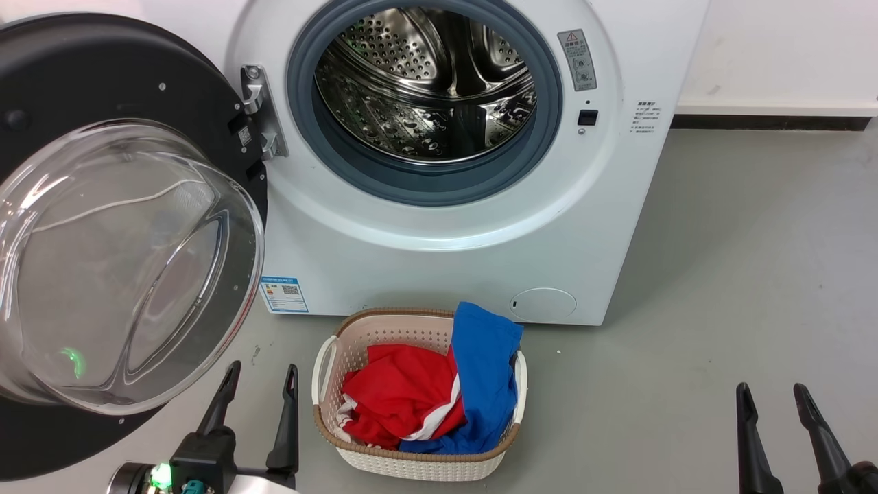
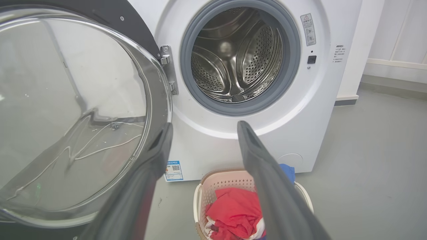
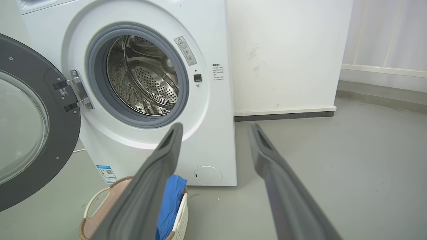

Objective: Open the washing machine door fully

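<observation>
Evidently the washing machine door (image 1: 123, 261) hangs swung wide off the washing machine (image 1: 446, 261), so the left gripper (image 1: 264, 367) and right gripper (image 1: 772, 388) sit low, jaws spread, gripping nothing.

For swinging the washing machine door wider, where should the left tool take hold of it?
Probably the door's black rim, low down, away from the hinge, approached from below by the left tool. The rim looks thin enough to pinch; the bulging glass bowl is smooth and too wide.

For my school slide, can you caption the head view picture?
The washing machine door stands wide open, a laundry basket sits in front, and the left gripper and right gripper are open.
</observation>
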You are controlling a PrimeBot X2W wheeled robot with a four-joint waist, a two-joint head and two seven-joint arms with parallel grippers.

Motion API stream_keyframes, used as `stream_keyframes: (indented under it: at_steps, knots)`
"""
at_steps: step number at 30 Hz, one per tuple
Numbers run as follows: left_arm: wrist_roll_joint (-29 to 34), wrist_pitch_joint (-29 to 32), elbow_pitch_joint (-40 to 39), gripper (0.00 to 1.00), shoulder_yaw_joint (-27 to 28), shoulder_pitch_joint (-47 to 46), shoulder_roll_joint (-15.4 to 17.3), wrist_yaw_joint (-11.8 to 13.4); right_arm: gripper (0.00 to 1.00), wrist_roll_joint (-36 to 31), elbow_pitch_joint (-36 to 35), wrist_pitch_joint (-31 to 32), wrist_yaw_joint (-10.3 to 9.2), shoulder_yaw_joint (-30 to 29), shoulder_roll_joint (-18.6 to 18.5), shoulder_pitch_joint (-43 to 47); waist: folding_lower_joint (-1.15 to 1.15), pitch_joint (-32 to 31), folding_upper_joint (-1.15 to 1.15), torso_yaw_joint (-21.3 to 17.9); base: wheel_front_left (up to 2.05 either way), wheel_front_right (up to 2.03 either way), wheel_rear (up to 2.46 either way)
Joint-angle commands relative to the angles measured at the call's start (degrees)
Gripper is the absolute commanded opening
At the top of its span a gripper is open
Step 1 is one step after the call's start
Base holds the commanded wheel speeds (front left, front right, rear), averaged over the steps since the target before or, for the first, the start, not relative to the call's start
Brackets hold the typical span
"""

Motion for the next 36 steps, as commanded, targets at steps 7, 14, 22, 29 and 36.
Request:
stream_keyframes:
  at_steps: [7,14,22,29,36]
  knots:
    - [-0.3,0.1,1.2,1.0,0.1,1.0,-0.4,0.4,1.0,0.5,0.6,-0.1,0.01,0.0,0.1,0.6,0.0,-0.2,0.0,0.1,0.0,0.0,0.0]
    - [-0.3,0.1,1.7,1.0,0.6,1.2,-0.5,0.4,1.0,0.6,0.6,-0.1,0.01,0.2,0.1,0.7,0.0,-0.1,0.0,0.2,0.0,0.0,0.0]
    - [-0.3,0.0,4.1,0.0,0.5,1.7,-0.4,0.6,0.0,0.3,2.8,0.1,0.0,0.4,0.1,0.5,0.0,0.1,0.0,0.2,0.0,0.0,0.0]
    - [-8.7,2.5,5.1,0.0,1.6,0.2,-0.5,0.1,0.0,8.6,4.1,1.6,0.0,0.9,-0.4,-1.3,0.0,0.2,0.0,0.0,0.0,0.0,0.0]
    - [-16.8,4.2,5.3,0.0,2.0,-0.8,-0.7,-0.4,0.0,16.5,5.5,3.1,0.0,1.3,-0.8,-3.3,0.0,0.3,0.0,-0.2,0.0,0.0,0.0]
